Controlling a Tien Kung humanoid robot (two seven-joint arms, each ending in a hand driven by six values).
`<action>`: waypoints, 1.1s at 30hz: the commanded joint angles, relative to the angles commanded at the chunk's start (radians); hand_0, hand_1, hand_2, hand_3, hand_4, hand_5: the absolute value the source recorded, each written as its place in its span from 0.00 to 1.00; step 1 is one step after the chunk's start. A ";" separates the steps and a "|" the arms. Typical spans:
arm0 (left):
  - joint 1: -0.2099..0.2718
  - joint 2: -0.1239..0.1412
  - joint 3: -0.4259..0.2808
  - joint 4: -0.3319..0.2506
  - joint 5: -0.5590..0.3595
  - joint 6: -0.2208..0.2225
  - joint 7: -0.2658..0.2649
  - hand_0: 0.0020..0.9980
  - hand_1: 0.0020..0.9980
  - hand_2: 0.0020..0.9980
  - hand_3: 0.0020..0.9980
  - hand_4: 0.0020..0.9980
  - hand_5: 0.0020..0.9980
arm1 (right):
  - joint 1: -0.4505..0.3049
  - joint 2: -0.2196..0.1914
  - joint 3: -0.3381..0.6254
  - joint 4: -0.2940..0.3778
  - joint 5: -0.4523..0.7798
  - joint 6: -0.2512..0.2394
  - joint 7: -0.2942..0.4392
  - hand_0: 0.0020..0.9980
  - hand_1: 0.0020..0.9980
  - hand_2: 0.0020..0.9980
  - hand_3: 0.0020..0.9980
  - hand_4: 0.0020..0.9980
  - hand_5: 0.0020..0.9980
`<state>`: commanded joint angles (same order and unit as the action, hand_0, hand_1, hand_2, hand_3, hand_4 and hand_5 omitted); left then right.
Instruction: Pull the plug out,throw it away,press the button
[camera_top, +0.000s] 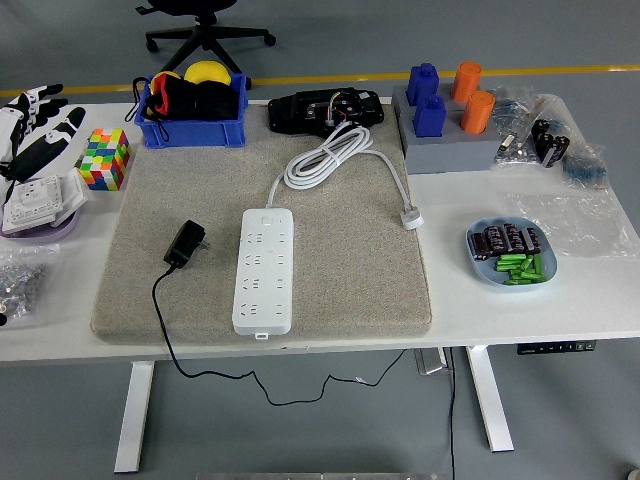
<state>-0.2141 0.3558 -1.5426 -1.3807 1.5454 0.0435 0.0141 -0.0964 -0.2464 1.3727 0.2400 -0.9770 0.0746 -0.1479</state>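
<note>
On the mat (330, 300) the plug (186, 243) lies free just left of the strip (264, 270), while the left robot hand (35, 130), fingers spread and empty, hovers far off, so a long reach could miss the button (266, 215) or snag the cord (165, 320).

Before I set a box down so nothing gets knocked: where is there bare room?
Free: mat right of the power strip, below the white plug; table in front of the blue dish. Crowded: far edge and left end near the left hand.
</note>
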 joint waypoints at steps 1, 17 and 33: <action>0.001 -0.001 -0.003 -0.001 0.000 0.000 0.000 0.85 0.83 0.83 0.87 0.75 0.73 | 0.000 0.000 0.000 0.000 0.000 0.000 0.000 0.75 0.68 0.67 0.68 0.76 0.67; 0.000 0.000 -0.001 -0.007 0.001 -0.001 0.000 0.85 0.83 0.82 0.87 0.75 0.72 | 0.002 0.000 0.007 0.001 0.000 0.000 0.000 0.75 0.68 0.67 0.68 0.76 0.67; 0.005 0.001 -0.005 -0.010 0.001 -0.003 -0.001 0.85 0.82 0.82 0.87 0.74 0.72 | 0.002 -0.001 0.000 0.001 0.002 0.000 0.000 0.75 0.68 0.67 0.68 0.76 0.67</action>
<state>-0.2094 0.3565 -1.5472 -1.3911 1.5462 0.0405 0.0133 -0.0948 -0.2476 1.3722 0.2408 -0.9748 0.0747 -0.1478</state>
